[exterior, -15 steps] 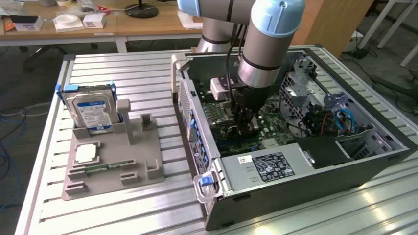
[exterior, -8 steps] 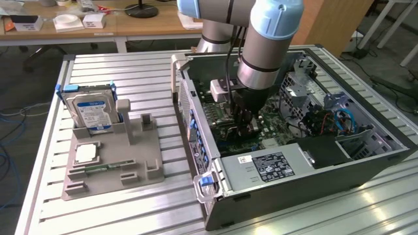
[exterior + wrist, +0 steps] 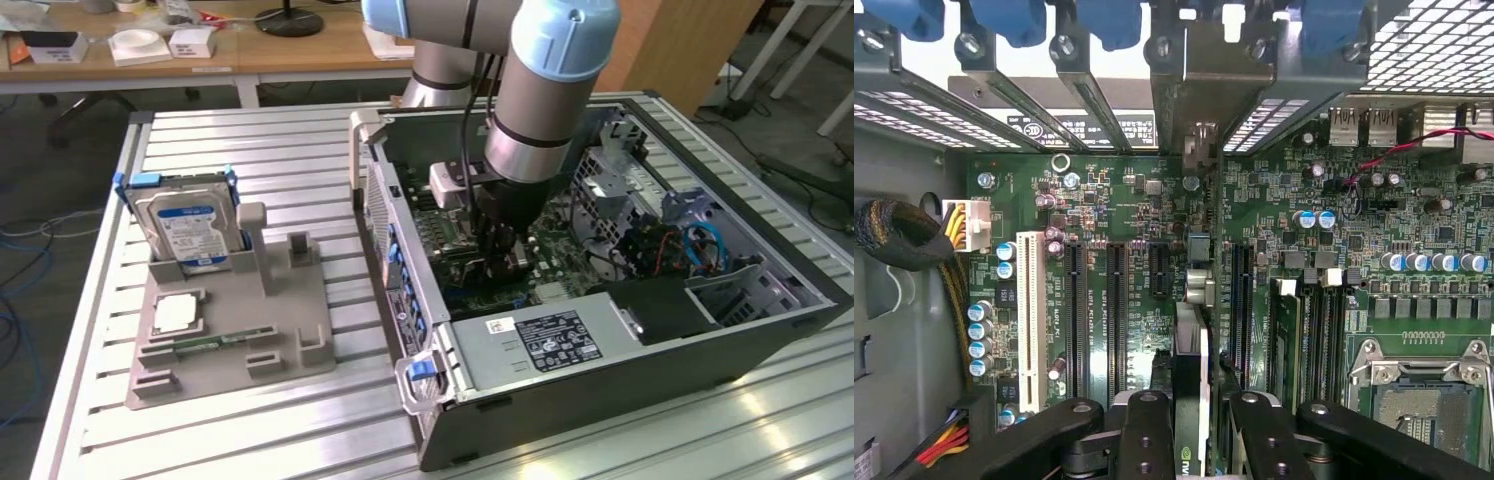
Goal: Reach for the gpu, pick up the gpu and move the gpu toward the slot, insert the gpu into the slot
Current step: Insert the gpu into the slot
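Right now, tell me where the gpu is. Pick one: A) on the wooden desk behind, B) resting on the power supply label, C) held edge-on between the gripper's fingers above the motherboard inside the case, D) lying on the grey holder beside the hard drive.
C: in the wrist view the gpu stands edge-on in the gripper, over the motherboard, inside the case.

Exterior view looks down at an angle on the open computer case [image 3: 601,330]; wrist view faces the motherboard [image 3: 1154,210] close up; both share it.

arm [image 3: 534,110]: silver tube, lt-blue caps | blk cable | blk jaws
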You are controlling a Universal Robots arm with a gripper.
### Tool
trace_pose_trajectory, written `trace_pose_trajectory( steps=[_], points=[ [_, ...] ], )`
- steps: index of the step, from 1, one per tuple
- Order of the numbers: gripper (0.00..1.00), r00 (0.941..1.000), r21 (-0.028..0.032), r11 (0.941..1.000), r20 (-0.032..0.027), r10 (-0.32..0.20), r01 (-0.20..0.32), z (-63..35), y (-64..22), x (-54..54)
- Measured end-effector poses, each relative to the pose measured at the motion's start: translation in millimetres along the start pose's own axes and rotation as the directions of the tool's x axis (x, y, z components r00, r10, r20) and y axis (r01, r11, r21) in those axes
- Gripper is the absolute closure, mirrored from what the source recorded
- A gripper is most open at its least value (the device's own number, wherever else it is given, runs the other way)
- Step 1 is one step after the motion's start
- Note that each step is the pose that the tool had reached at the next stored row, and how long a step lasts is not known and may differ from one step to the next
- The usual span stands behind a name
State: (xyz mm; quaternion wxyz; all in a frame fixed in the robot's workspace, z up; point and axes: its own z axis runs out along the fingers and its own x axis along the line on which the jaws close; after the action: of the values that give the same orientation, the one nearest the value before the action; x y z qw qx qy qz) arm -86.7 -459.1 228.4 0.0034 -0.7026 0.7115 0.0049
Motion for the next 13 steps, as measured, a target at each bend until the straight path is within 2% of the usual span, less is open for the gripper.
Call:
trace_pose_trajectory(
  steps=[7, 8, 9, 10, 11, 13],
  points=[
    [0.73, 1.0000, 0.0011, 1.0000, 0.0036, 0.000, 0.000, -2.2, 0.1, -0.3],
    [0.73, 1.0000, 0.0009, 1.0000, 0.0027, 0.000, 0.000, -3.1, 0.2, -0.2],
    [0.67, 1.0000, 0.0009, 1.0000, 0.0016, 0.000, 0.000, -4.4, 0.2, -0.1],
    [0.67, 1.0000, 0.0013, 1.0000, 0.0019, 0.000, 0.000, -5.2, 0.2, -0.1],
    [0.60, 1.0000, 0.0013, 1.0000, 0.0018, 0.000, 0.000, -6.5, 0.1, -0.1],
    [0.60, 1.0000, 0.0017, 1.0000, 0.0016, 0.000, 0.000, -10.1, 0.0, -0.1]
  ],
)
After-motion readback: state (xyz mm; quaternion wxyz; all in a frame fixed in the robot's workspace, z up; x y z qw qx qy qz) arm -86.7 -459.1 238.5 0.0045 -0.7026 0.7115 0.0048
